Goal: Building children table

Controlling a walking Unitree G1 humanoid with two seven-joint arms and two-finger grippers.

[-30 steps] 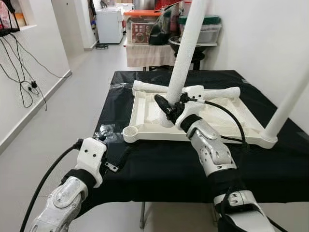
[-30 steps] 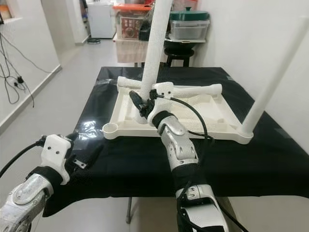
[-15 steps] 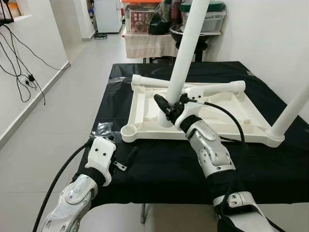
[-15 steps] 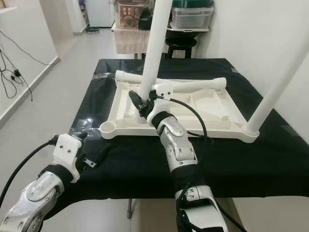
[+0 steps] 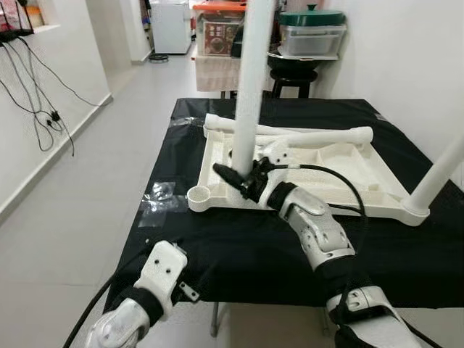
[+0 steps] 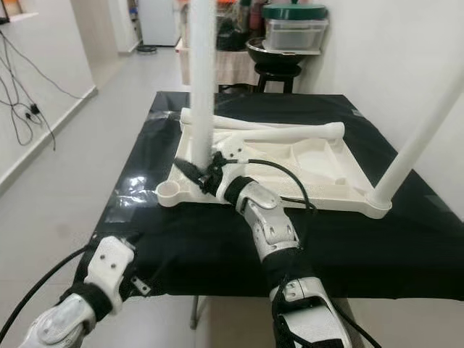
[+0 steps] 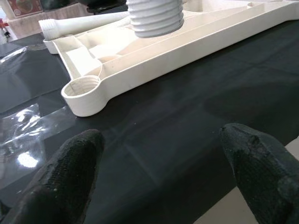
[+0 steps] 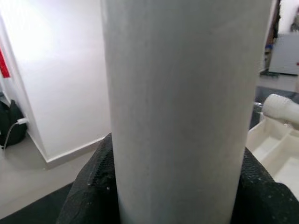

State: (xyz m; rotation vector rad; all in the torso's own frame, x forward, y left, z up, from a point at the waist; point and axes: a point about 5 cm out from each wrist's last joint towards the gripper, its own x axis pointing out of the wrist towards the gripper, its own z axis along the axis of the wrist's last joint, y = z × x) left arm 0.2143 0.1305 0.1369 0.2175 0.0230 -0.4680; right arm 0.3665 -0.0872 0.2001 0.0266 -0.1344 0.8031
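Clamping an upright table leg [image 5: 250, 87], right tool [image 5: 235, 177], leg top cut off, left tool [image 7: 161, 175] open.

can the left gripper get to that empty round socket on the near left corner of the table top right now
Probably yes. The left gripper hovers open at the table's edge, facing the empty socket, with bare black cloth between them. The held leg hangs just beyond it.

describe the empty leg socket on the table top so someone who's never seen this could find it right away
On the black-covered table lies an upside-down white plastic tabletop. Go to its near corner on the robot's left: a round open socket juts out there, with ridges inside its rim. Unlike the near right corner, which already carries an upright white leg, this one is empty.
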